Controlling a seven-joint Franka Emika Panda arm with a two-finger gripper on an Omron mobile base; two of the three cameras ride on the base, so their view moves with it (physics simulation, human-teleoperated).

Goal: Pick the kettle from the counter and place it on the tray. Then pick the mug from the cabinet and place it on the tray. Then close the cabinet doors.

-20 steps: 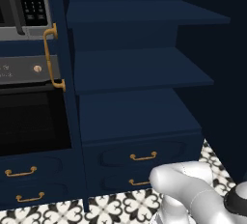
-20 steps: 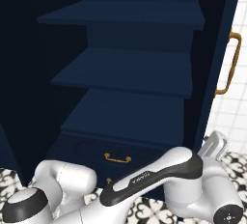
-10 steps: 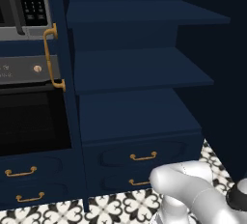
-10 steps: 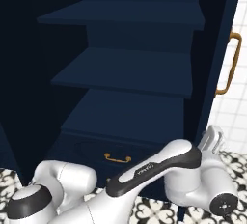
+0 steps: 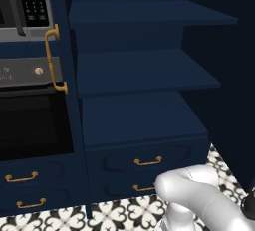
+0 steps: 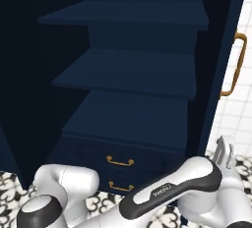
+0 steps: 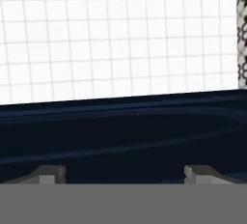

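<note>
The cabinet stands open, its navy shelves bare. Its right door is swung out, with its brass handle facing the tiled wall. The left door shows edge-on beside the oven, with its handle on the far side. My arm is folded low in front of the drawers. My gripper is open, with nothing between its fingertips, and it faces a navy panel with a curved inlay at close range. The kettle, mug, tray and counter are out of view.
A black oven and microwave sit left of the cabinet. Brass-pulled drawers lie below the shelves. A white tiled wall rises behind the panel. The floor is patterned black and white.
My forearm and hand have shifted slightly at the lower right of the right base view. The jaws stay open and the cabinet looks the same.
</note>
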